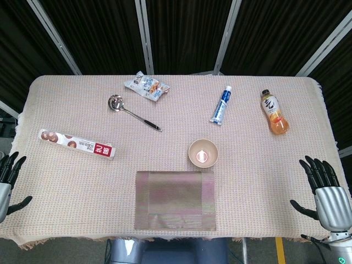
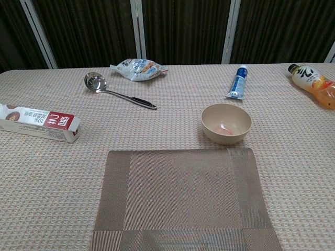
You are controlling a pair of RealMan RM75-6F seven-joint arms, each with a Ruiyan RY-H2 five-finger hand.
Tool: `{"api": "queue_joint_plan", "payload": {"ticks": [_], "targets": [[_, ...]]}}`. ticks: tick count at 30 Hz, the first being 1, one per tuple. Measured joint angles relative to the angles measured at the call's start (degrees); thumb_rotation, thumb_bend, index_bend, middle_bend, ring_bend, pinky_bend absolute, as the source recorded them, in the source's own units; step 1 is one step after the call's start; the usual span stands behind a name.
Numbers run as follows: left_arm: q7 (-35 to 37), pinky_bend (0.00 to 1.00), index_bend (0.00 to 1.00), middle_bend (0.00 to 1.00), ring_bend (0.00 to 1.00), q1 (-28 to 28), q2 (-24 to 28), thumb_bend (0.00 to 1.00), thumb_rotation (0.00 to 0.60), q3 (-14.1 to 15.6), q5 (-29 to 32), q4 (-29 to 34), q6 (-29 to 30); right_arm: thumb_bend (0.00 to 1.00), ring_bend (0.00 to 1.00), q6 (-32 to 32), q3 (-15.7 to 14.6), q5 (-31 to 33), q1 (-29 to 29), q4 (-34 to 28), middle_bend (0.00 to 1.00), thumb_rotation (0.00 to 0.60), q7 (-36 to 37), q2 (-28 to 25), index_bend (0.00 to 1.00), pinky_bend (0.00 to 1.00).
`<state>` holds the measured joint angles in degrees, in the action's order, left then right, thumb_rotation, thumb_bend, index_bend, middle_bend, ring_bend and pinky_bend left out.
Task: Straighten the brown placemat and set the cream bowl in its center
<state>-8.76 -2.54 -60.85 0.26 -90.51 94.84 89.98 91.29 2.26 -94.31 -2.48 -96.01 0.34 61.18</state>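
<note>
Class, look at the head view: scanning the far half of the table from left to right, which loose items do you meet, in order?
Long baking-paper box → ladle → snack packet → toothpaste tube → juice bottle. The ladle's bowl sits left of the packet, though its handle runs on beneath it.

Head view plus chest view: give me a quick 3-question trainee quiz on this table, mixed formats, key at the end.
1. True or false: the cream bowl sits inside the brown placemat.
2. Multiple choice: what lies nearest the table's far right corner? A) ladle B) orange drink bottle C) snack bag
3. Fill in: both the left hand and the right hand are ____ and hold nothing.

Key
1. False: the bowl stands on the tablecloth just beyond the placemat's far right corner.
2. B
3. open, with fingers spread at the table's side edges.
</note>
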Motion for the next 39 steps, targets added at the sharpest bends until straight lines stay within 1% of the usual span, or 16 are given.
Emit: {"api": "queue_joint_plan", "payload": {"ticks": [11,15,18,20,24,28,31,34,36,38,39], "targets": [[-0.8,0.0,0.0,0.0,0.0,0.0,0.7,0.0,0.6,0.1,1.3,1.0,-1.2,0.0,0.0,-1.7,-0.4,0.6,-0.3,-0.1,0.0,0.6,-0.3,0.0,0.0,0.0],[-1.4,0.0,0.0,0.0,0.0,0.0,0.7,0.0,0.6,-0.3,1.8,1.1,-1.2,0.0,0.0,-5.1,-0.5,0.1,-2.3,-0.6,0.0,0.6,-0.5,0.2,0.0,0.0],[-1.8,0.0,0.0,0.0,0.0,-0.3,0.5,0.0,0.6,-0.7,2.3,1.3,-1.5,0.0,0.0,-9.6,-0.1,-0.1,-5.1,-1.2,0.0,0.6,-0.9,0.5,0.0,0.0],[-2.0,0.0,0.0,0.0,0.0,-0.5,0.4,0.0,0.6,-0.8,2.6,1.3,-2.1,0.0,0.0,-13.7,0.5,0.2,-7.8,-1.7,0.0,0.6,-1.2,0.9,0.0,0.0],[-2.0,0.0,0.0,0.0,0.0,-1.0,0.1,0.0,0.6,-1.1,4.0,1.3,-3.6,0.0,0.0,-22.4,2.7,1.9,-14.1,-2.1,0.0,0.6,-2.2,2.3,0.0,0.0],[-2.4,0.0,0.0,0.0,0.0,-1.4,-0.5,0.0,0.6,-1.6,5.6,0.3,-4.7,0.0,0.0,-31.4,6.0,5.3,-21.7,-1.0,0.0,0.6,-4.9,6.1,0.0,0.0],[-2.5,0.0,0.0,0.0,0.0,-1.5,-0.9,0.0,0.6,-1.9,7.3,-0.5,-5.6,0.0,0.0,-36.4,8.0,8.3,-26.6,1.5,0.0,0.6,-8.1,10.2,0.0,0.0],[-2.5,0.0,0.0,0.0,0.0,-1.7,-1.3,0.0,0.6,-2.3,8.9,-1.4,-6.5,0.0,0.0,-40.2,9.2,11.5,-30.2,4.6,0.0,0.6,-11.5,14.3,0.0,0.0],[-2.5,0.0,0.0,0.0,0.0,-1.8,-1.5,0.0,0.6,-2.6,9.5,-1.8,-6.9,0.0,0.0,-41.6,9.5,13.1,-31.6,6.3,0.0,0.6,-12.9,16.4,0.03,0.0],[-2.2,0.0,0.0,0.0,0.0,-1.9,-1.5,0.0,0.6,-2.8,9.8,-1.8,-7.0,0.0,0.0,-42.7,9.6,14.7,-32.6,8.2,0.0,0.6,-14.5,18.6,0.09,0.0],[-2.0,0.0,0.0,0.0,0.0,-1.9,-1.4,0.0,0.6,-2.9,9.8,-1.9,-6.9,0.02,0.0,-43.0,9.5,15.2,-32.9,9.0,0.0,0.6,-15.0,19.3,0.14,0.0]]}}
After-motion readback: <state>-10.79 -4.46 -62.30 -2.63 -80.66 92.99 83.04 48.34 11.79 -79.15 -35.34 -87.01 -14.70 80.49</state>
